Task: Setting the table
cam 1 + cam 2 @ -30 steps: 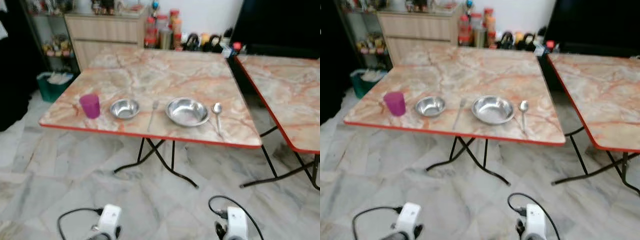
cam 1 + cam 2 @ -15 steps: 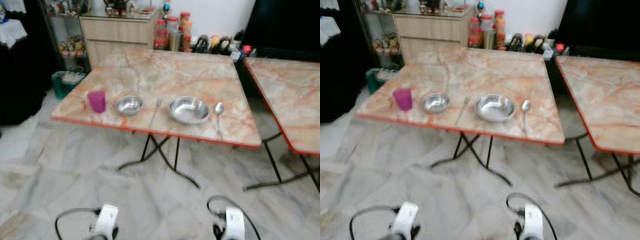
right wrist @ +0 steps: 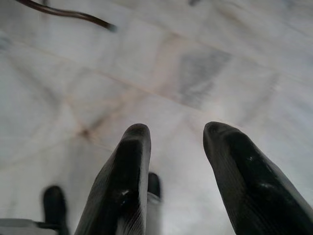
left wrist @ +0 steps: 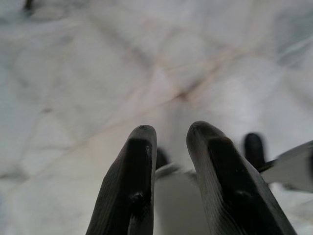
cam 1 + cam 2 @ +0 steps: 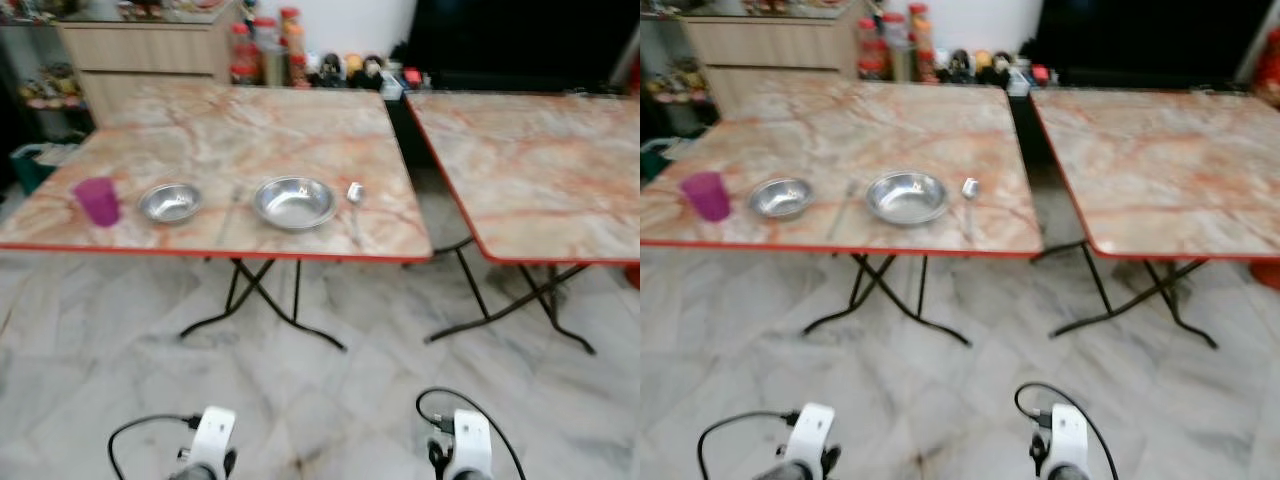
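We are standing back from a marble-patterned table (image 5: pixel 300 120) with red edging, looking down at a place setting along its near edge. From our left to our right we are seeing a purple cup (image 5: pixel 98 200), a small steel bowl (image 5: pixel 169 202), a fork (image 5: pixel 234 198) that is blurred and hard to make out, a larger steel bowl (image 5: pixel 294 201), and a spoon (image 5: pixel 354 196) just beside that bowl. All of them are lying apart from one another, none stacked. A second table (image 5: pixel 530 170) is standing to our right, with a dark gap between the two. Bottles and jars (image 5: pixel 270 55) are lined up against the far wall beside a wooden cabinet (image 5: pixel 150 50).

Both arms are hanging low over the pale tiled floor (image 5: pixel 330 400). The left gripper (image 4: pixel 168 147) is holding nothing, its fingers slightly parted. The right gripper (image 3: pixel 173 152) is also holding nothing, its fingers spread wider.

We judge the setting to be largely laid out. The risks from here are in the approach: the pieces are sitting near the table's front edge, so walking in too fast or raising an arm carelessly could knock the cup over or push the spoon off. The table's folding legs (image 5: pixel 260 300) are also reaching toward us and could catch a foot.
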